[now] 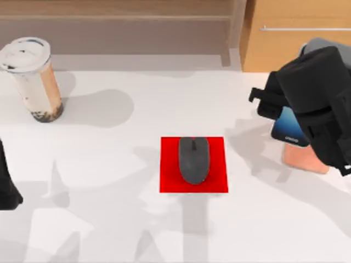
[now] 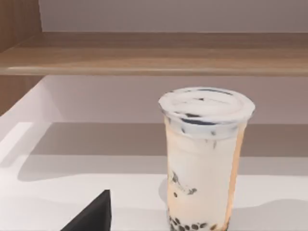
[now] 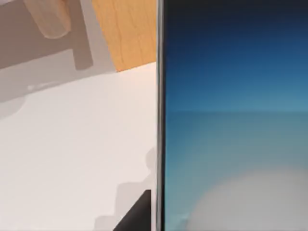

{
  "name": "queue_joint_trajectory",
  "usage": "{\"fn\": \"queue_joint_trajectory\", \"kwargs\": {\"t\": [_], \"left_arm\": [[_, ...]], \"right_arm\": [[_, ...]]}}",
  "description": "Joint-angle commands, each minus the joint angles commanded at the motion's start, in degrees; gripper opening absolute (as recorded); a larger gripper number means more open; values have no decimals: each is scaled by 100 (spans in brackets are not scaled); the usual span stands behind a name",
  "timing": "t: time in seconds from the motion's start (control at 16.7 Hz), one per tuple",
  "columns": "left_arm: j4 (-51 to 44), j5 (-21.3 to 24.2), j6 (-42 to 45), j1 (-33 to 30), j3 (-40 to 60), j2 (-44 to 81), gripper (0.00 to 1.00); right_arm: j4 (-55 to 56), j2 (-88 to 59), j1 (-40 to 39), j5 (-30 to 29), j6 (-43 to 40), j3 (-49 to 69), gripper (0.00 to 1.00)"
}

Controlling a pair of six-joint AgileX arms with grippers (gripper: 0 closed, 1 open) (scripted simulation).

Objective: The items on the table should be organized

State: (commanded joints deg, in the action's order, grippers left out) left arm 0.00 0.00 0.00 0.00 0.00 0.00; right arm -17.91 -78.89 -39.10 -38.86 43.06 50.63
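Observation:
A dark grey mouse (image 1: pixel 194 159) lies on the red mat (image 1: pixel 219 183) at the table's middle. A white-lidded cup of brown milk tea (image 1: pixel 34 79) stands upright at the back left; the left wrist view faces the cup (image 2: pixel 204 159) from a short way off. At the right, a smartphone (image 1: pixel 288 130) with a blue screen leans on a salmon-pink stand (image 1: pixel 304 159). My right gripper (image 1: pixel 269 109) hangs over it, shut on the smartphone (image 3: pixel 231 120), with one finger (image 3: pixel 137 214) at the phone's edge. My left gripper (image 1: pixel 6 192) is open at the left edge, one finger (image 2: pixel 91 216) showing.
The white table (image 1: pixel 109 219) has a wooden shelf unit (image 1: pixel 115 22) along its back edge. A wooden cabinet with a metal handle (image 1: pixel 301 28) stands at the back right. Open tabletop spans the front and the stretch between cup and mat.

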Motion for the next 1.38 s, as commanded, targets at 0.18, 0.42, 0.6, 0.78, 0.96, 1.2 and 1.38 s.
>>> {"fn": "queue_joint_trajectory", "kwargs": {"t": [0.18, 0.42, 0.6, 0.78, 0.96, 1.2, 1.38], "left_arm": [[0, 0, 0, 0, 0, 0, 100], [0, 0, 0, 0, 0, 0, 100], [0, 0, 0, 0, 0, 0, 100], [0, 0, 0, 0, 0, 0, 100], [0, 0, 0, 0, 0, 0, 100], [0, 0, 0, 0, 0, 0, 100], [0, 0, 0, 0, 0, 0, 100]], "right_arm": [[465, 580, 102, -468, -691, -667, 0], [704, 884, 132, -662, -1042, -1010, 0], [695, 860, 105, -653, -1026, -999, 0], [729, 1016, -95, -481, -948, -919, 0], [912, 1280, -455, -93, -842, -795, 0], [1452, 1056, -305, 150, -918, -765, 0], [1820, 604, 237, 87, -1203, -858, 0]]}}
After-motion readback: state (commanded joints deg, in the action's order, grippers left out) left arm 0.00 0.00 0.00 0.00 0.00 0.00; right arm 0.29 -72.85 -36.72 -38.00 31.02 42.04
